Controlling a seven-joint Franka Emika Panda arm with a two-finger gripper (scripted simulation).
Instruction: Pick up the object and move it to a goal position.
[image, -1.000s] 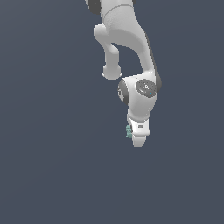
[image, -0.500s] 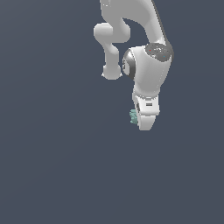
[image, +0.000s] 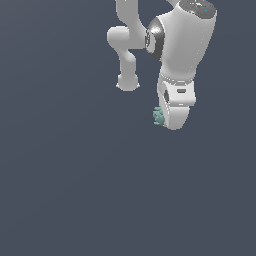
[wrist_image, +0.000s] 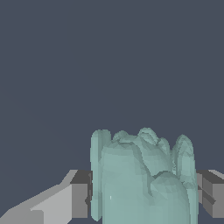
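Risen since before, the gripper (image: 167, 118) clamps the ridged teal object (wrist_image: 142, 179).

The object (image: 158, 116) is a pale teal-green, evenly coloured with lighter highlights on its ridges (wrist_image: 144, 175). The end effector (image: 172, 117) is white in the exterior view, while its fingers (wrist_image: 81, 194) show light and dark grey in the wrist view. The surface (image: 65, 175) is a flat, unpatterned slate blue-grey.
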